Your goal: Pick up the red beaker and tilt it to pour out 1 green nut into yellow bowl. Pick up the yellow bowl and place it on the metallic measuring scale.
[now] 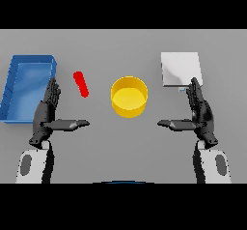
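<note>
I see both hands, left (47, 109) and right (200, 109), spread and empty flanking the bowl (129, 96), with the beaker (81, 84) just left of it for pouring, scale (180, 68) up right.

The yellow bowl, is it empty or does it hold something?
Empty: the yellow bowl shows only its plain yellow inside, with no green nut in it.
</note>
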You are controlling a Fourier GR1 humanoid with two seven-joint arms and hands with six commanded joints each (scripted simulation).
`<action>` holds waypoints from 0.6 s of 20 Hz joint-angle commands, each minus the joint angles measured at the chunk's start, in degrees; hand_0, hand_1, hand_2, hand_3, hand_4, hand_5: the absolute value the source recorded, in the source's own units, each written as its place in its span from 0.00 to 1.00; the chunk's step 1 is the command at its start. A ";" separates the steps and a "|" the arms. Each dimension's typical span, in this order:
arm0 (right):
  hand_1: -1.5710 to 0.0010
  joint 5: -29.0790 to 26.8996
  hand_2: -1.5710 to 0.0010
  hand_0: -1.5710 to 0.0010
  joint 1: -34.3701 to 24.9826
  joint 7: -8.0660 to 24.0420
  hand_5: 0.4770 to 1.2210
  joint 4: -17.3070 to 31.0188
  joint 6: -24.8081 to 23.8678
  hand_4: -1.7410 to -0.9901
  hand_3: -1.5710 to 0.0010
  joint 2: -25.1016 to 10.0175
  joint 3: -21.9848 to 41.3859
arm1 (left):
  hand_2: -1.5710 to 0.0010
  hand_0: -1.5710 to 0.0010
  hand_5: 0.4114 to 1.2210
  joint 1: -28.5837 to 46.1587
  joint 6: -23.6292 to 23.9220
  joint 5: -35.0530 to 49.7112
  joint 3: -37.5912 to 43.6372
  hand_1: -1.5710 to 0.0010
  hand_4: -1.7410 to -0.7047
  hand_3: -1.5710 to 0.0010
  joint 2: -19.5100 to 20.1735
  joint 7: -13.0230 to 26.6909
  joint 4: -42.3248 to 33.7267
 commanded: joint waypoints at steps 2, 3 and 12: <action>1.00 0.16 1.00 1.00 -0.30 0.15 0.13 0.19 -0.24 0.75 1.00 0.22 0.14 | 1.00 1.00 0.33 0.41 -0.01 -0.04 -0.18 1.00 0.52 1.00 -0.09 -0.21 -0.30; 1.00 0.31 1.00 1.00 -0.52 0.24 0.13 0.35 -0.38 0.75 1.00 0.38 0.23 | 1.00 1.00 0.33 0.71 -0.04 -0.09 -0.31 1.00 0.52 1.00 -0.14 -0.31 -0.54; 1.00 10.53 1.00 1.00 1.90 -1.22 0.14 -4.32 -1.67 0.73 1.00 -3.88 5.25 | 1.00 1.00 0.32 6.74 -1.47 -6.17 -5.89 1.00 0.52 1.00 3.04 0.31 -9.25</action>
